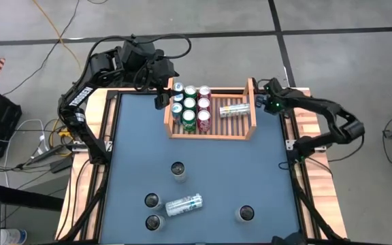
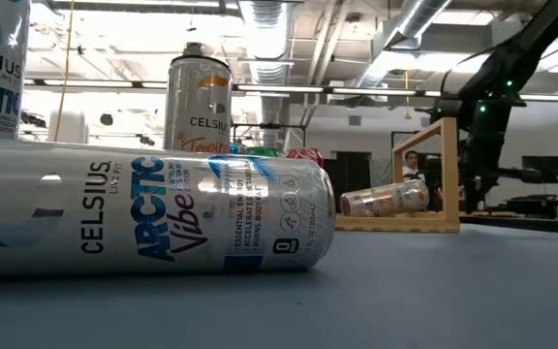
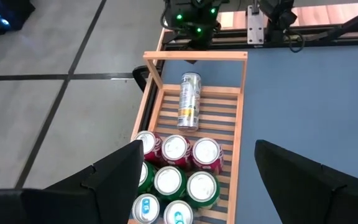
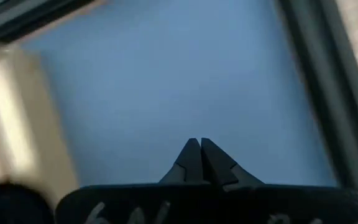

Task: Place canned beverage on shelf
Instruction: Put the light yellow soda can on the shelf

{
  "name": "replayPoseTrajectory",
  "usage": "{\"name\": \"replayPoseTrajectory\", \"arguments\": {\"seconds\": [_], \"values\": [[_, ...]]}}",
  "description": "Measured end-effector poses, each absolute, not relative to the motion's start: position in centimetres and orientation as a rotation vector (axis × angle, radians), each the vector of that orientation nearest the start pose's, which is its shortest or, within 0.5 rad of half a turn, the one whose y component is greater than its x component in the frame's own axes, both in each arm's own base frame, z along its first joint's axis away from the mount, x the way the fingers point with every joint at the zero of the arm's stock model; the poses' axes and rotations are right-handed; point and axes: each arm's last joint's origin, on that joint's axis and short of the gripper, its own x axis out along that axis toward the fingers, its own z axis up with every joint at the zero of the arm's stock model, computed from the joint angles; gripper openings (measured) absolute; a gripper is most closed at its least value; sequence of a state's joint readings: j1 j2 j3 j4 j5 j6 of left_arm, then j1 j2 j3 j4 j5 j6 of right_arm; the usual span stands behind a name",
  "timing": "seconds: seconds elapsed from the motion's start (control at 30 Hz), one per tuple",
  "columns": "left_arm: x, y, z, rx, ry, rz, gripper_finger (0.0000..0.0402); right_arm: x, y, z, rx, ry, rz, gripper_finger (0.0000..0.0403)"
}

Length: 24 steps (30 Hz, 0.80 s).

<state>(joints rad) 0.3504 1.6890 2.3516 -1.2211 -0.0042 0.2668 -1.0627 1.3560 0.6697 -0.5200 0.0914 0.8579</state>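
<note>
The light-brown wooden shelf (image 1: 213, 129) stands at the table's far middle. Several upright cans (image 1: 190, 107) fill its left part, and one silver can (image 1: 235, 109) lies on its side on the slats at the right. My left gripper (image 3: 194, 186) hovers open above the shelf's left end with nothing between its fingers. My right gripper (image 4: 199, 155) is shut, pointing down over the blue table just outside the shelf's right side board (image 4: 17, 118). On the near half of the table, a silver can (image 1: 184, 205) lies on its side and upright cans (image 1: 178, 169) stand.
More upright cans stand at the near left (image 1: 153, 200) (image 1: 154, 222) and near right (image 1: 245, 213). The blue table between the shelf and these cans is bare. A dark frame rail (image 1: 292, 146) borders the table on the right.
</note>
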Motion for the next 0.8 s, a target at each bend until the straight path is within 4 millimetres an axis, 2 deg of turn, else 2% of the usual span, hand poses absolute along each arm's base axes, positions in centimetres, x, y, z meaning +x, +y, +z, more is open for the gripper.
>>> {"name": "replayPoseTrajectory", "arguments": {"seconds": [0.13, 0.47, 0.8], "values": [[27.2, 9.9, 51.2, 0.161, 0.594, 0.268, 0.0296, 11.1, -19.7, 15.9, 1.254, 0.663, -1.498, 0.0000], [27.2, 9.9, 51.2, 0.158, 0.594, 0.268, 0.0296, 11.3, -20.5, 14.8, 1.366, 0.603, -1.510, 0.0000], [27.2, 9.9, 51.2, 0.162, 0.594, 0.266, 0.0296, 10.9, -20.7, 14.1, 1.505, 0.499, -1.334, 0.0000]]}}
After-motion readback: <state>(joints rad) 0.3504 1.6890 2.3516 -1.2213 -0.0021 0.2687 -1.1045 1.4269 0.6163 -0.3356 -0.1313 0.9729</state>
